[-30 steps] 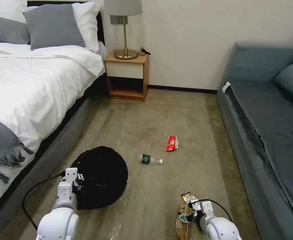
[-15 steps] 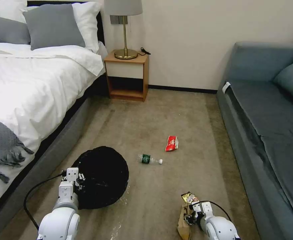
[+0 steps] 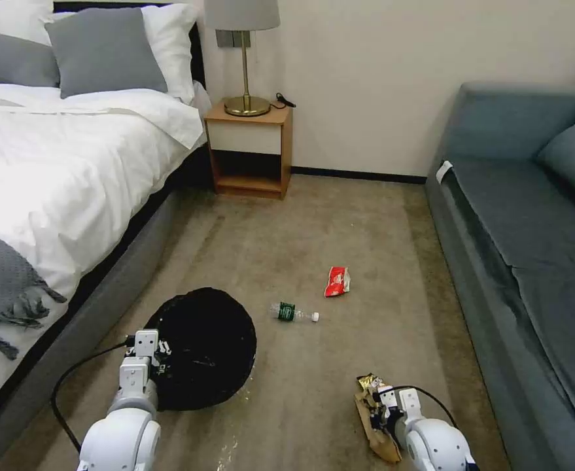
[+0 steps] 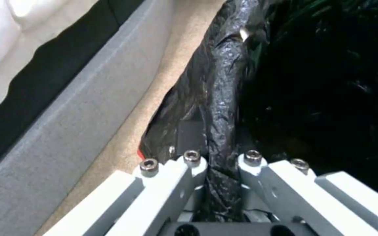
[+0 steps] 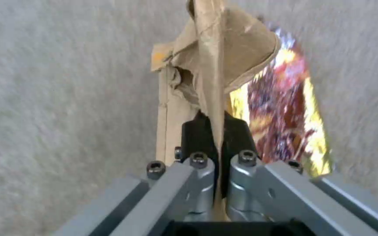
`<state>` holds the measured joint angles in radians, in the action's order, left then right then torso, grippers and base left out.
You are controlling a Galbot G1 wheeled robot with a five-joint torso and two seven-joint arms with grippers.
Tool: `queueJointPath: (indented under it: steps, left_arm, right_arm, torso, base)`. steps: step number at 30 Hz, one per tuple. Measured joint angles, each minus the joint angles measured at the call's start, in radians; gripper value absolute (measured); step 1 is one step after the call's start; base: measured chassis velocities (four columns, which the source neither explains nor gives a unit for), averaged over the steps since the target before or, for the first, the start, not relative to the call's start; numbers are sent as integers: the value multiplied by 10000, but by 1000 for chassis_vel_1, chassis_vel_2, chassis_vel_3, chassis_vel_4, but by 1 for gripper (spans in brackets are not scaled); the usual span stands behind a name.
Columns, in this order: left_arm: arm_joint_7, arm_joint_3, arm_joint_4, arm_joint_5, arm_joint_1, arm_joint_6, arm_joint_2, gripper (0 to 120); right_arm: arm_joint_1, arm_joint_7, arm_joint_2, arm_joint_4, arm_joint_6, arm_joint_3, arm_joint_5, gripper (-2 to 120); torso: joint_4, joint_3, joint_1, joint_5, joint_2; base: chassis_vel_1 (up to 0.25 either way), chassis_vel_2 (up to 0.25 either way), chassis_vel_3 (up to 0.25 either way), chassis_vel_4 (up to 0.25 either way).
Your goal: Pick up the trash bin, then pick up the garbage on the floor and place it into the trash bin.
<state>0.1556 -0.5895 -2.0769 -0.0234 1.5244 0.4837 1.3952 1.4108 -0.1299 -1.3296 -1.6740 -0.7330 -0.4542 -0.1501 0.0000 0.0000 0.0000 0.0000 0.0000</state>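
So the left gripper is clamped on the left rim of the trash bin, pinching the crinkly black bag liner between its fingers; the left wrist view shows the liner squeezed right in the narrow gap. The bin sits low over the carpet beside the grey bed frame, tipped so its round dark mouth faces up toward the camera. Over on the right, the right gripper is closed on the tan crumpled wrapper; in the right wrist view the black pads are pressed together with the paper sandwiched between them. That wrapper is a longish strip, its long axis running roughly away from the robot, slightly slanted, extending straight out past the fingertips. The yellow printed snack wrapper lies just beside it, at its far end. Farther out on the carpet, the small clear bottle lies on its side with the white cap pointing toward the sofa, and the red-and-white packet lies a bit beyond it, long axis pointing toward the far wall.
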Motion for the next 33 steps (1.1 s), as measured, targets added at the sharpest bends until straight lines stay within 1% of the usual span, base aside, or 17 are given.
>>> queueJointPath:
  steps: [1,4,6,9,10,13,14,17,19,22,23,25,29,30,33]
  left_arm:
    - [0,0,0,0,0,0,0,2]
    - [-1,45,-68,22,20,15,0,2]
    - [-1,63,-81,32,33,15,0,2]
    - [-1,165,-114,73,81,-1,31,2]
    - [-1,165,-114,73,81,-1,31,2]
    - [-1,285,-134,126,118,-26,68,2]
    - [-1,285,-134,126,118,-26,68,2]
    - [-2,365,-153,138,121,-37,52,2]
    - [-3,373,-163,138,110,-36,46,2]
    - [-6,453,-191,139,68,-38,8,2]
    - [-6,453,-191,139,68,-38,8,2]
    - [-21,609,-164,130,29,-39,-133,2]
    - [-27,714,-59,122,-115,-33,-275,2]
    - [-27,714,-59,122,-115,-33,-275,2]
    - [-27,725,-29,104,-217,38,-285,2]
  right_arm:
    - [0,0,0,0,0,0,0,0]
    - [33,23,73,-681,9,-33,-206,0]
    - [34,22,92,-866,58,-31,-324,0]
    - [-61,-99,110,-1589,595,86,-1018,0]
    - [-61,-99,110,-1589,595,86,-1018,0]
    - [-307,-136,35,-2216,786,415,-1879,0]
    - [-307,-136,35,-2216,786,415,-1879,0]
    - [-703,-121,-36,-2579,995,1038,-3120,0]
    - [-817,-156,-58,-2593,1089,1185,-3317,0]
    - [-1463,-433,-255,-2474,1664,1870,-4113,0]
    - [-1463,-433,-255,-2474,1664,1870,-4113,0]
    - [-1814,-712,-391,-2214,2172,2304,-4454,0]
    - [-2247,-1039,-692,-1901,2422,2863,-4648,0]
    - [-2247,-1039,-692,-1901,2422,2863,-4648,0]
    - [-2497,-1165,-1046,-1597,2489,3276,-4684,0]
  torso:
    - [0,0,0,0,0]
    - [0,0,0,-1,0]
    - [0,0,0,0,0]
    - [0,0,0,-1,-1]
    - [0,0,0,-1,-1]
    - [1,0,0,-2,0]
    - [1,0,0,-2,0]
    - [1,0,0,-2,0]
    - [1,0,0,-2,0]
    - [2,0,0,-1,0]
    - [2,0,0,-1,0]
    - [1,0,0,-2,0]
    - [1,1,0,-3,0]
    - [1,1,0,-3,0]
    - [2,0,0,0,0]
  base:
    - [0,0,0,0]
    - [0,0,0,0]
    - [0,0,0,0]
    - [0,0,0,0]
    - [0,0,0,0]
    - [0,0,0,0]
    - [0,0,0,0]
    - [0,0,0,0]
    - [0,0,0,0]
    - [0,0,0,0]
    - [0,0,0,0]
    - [0,0,0,0]
    - [0,0,0,0]
    - [0,0,0,0]
    - [0,0,0,0]
